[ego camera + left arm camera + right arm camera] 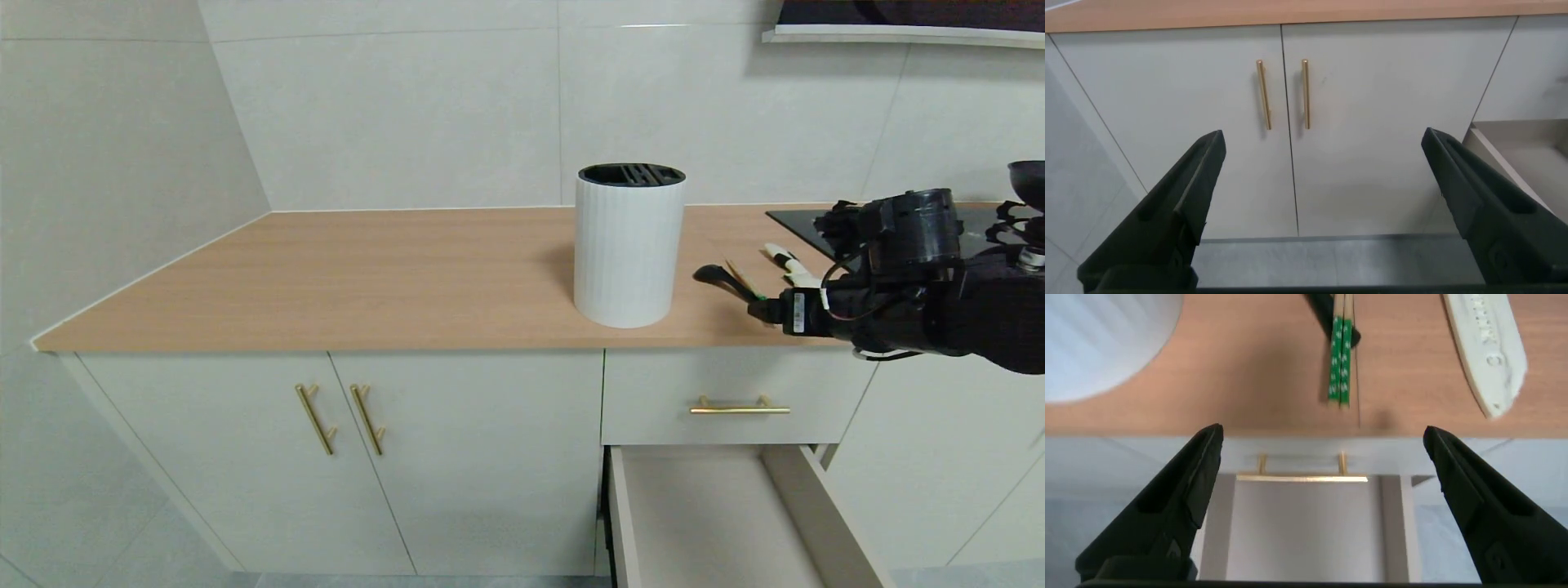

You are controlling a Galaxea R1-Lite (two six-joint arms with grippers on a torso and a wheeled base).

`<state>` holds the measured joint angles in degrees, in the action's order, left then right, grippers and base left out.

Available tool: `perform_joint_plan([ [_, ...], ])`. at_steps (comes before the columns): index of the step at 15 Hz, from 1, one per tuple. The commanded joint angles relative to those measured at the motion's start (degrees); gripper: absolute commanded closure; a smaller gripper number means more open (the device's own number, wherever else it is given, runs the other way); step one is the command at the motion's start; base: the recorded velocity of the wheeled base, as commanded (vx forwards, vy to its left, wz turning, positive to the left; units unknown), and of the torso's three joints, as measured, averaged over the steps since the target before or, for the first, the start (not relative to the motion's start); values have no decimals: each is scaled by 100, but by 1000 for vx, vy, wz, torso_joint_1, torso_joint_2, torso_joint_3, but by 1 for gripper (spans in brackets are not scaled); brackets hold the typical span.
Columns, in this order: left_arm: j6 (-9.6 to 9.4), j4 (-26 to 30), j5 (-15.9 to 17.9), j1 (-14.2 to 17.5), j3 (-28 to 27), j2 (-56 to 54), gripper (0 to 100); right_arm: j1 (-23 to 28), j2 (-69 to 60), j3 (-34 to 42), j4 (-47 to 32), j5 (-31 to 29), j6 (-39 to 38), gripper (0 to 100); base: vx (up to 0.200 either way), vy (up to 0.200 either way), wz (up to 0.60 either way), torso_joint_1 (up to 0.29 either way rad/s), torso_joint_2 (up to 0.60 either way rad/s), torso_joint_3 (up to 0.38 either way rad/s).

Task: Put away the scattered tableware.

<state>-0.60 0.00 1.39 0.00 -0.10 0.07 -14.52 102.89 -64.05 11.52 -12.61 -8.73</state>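
On the wooden counter (pixel 367 269) lie a pair of chopsticks with green ends (pixel 1341 363), a black-handled utensil (pixel 718 276) and a white-handled piece (pixel 1486 351), all just right of the white cylindrical holder (pixel 629 245) with its black slotted top. My right gripper (pixel 763 310) hangs at the counter's front edge, just short of the chopsticks (pixel 741 282); its jaws are open and empty in the right wrist view (pixel 1323 437). My left gripper (pixel 1323 139) is open and empty, low in front of the cabinet doors (pixel 1372 122).
A lower drawer (pixel 710 514) stands pulled open under the closed drawer with a gold handle (pixel 739 407). A black cooktop (pixel 808 224) sits at the counter's back right. Tiled walls close the back and left. The counter's left half is bare wood.
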Motion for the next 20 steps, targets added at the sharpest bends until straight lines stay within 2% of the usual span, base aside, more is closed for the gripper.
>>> perform_joint_plan([
  [1, -2, 0, 2, 0, 1, 1, 0, -16, 416, -11, 281, -155, -15, 0, 0, 0, 0, 0, 0, 0],
  [5, -2, 0, 2, 0, 1, 1, 0, -16, 750, 33, 896, -357, -6, 0, 0, 0, 0, 0, 0, 0],
  [19, -2, 0, 2, 0, 1, 1, 0, 2, 996, -2, 1406, -427, -50, 0, 0, 0, 0, 0, 0, 0],
  [20, -2, 0, 2, 0, 1, 1, 0, 2, 1014, 6, 1546, -427, -59, 100, 0, 0, 0, 0, 0, 0],
])
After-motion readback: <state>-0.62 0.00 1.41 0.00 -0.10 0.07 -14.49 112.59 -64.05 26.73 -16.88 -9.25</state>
